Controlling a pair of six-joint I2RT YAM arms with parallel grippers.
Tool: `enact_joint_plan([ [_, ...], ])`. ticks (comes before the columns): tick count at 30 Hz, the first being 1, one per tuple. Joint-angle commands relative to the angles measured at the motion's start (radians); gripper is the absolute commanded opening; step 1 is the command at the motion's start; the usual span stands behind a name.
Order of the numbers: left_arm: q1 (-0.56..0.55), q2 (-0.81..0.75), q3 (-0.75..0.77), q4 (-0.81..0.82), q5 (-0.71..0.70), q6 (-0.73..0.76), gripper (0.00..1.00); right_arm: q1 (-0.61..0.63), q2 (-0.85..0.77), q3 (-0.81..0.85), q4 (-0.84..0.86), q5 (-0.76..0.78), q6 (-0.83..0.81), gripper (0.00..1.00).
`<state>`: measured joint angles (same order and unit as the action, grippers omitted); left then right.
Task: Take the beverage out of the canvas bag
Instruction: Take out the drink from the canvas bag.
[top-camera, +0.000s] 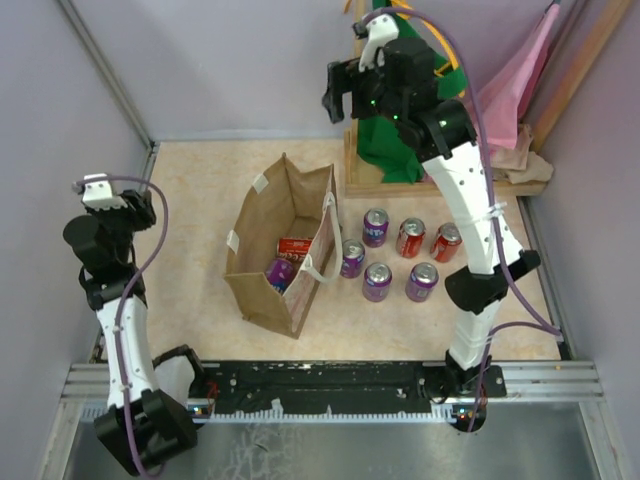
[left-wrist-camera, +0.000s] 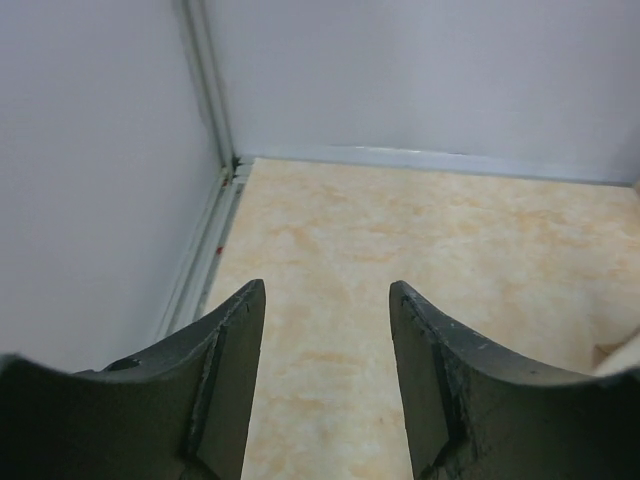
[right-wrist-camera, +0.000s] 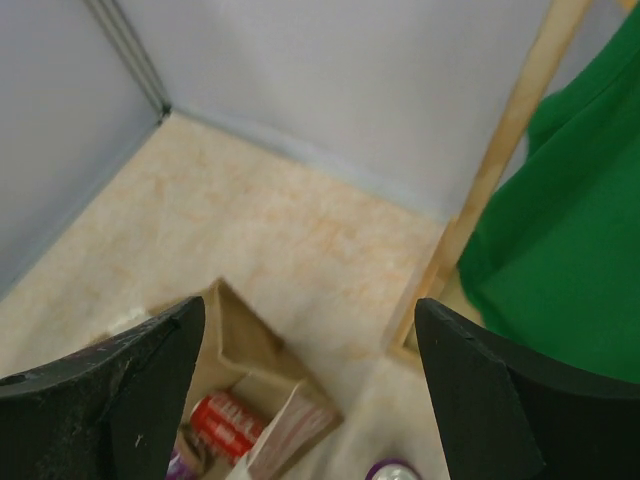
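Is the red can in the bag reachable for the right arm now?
Likely yes: the canvas bag stands open-topped, the red can lies uncovered inside, nothing between it and the open right gripper.

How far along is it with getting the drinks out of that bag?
Looks mostly done: six cans stand on the table to the right of the canvas bag. In hand: nothing; the left hand and right hand are both open and empty, away from the bag. Left to do: a red can and a purple can lie inside the bag.
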<state>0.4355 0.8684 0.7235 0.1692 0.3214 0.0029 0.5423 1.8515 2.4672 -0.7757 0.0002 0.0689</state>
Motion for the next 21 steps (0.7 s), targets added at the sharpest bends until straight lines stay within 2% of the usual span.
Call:
enact_joint_plan([
  [1, -0.055, -0.103, -0.030, -0.014, 0.109, 0.010, 0.59, 0.151, 0.012, 0.047, -0.221, 0.003, 0.002, 0.88],
  [4, -0.118, -0.156, -0.025, -0.095, 0.097, 0.078, 0.60, 0.307, 0.027, 0.033, -0.257, 0.110, -0.085, 0.92],
  [6, -0.154, -0.177, -0.016, -0.125, 0.100, 0.088, 0.60, 0.345, 0.034, 0.012, -0.262, 0.089, -0.096, 0.93],
  [13, -0.179, -0.191, -0.054, -0.047, 0.119, -0.017, 0.59, 0.377, 0.071, -0.094, -0.319, -0.037, -0.091, 0.95],
  [18, -0.188, -0.164, -0.043, -0.042, 0.127, -0.058, 0.60, 0.377, 0.081, -0.234, -0.338, -0.041, -0.120, 0.99],
  [21, -0.188, -0.154, -0.027, -0.069, 0.110, -0.053, 0.60, 0.378, 0.132, -0.260, -0.335, -0.049, -0.136, 0.99],
])
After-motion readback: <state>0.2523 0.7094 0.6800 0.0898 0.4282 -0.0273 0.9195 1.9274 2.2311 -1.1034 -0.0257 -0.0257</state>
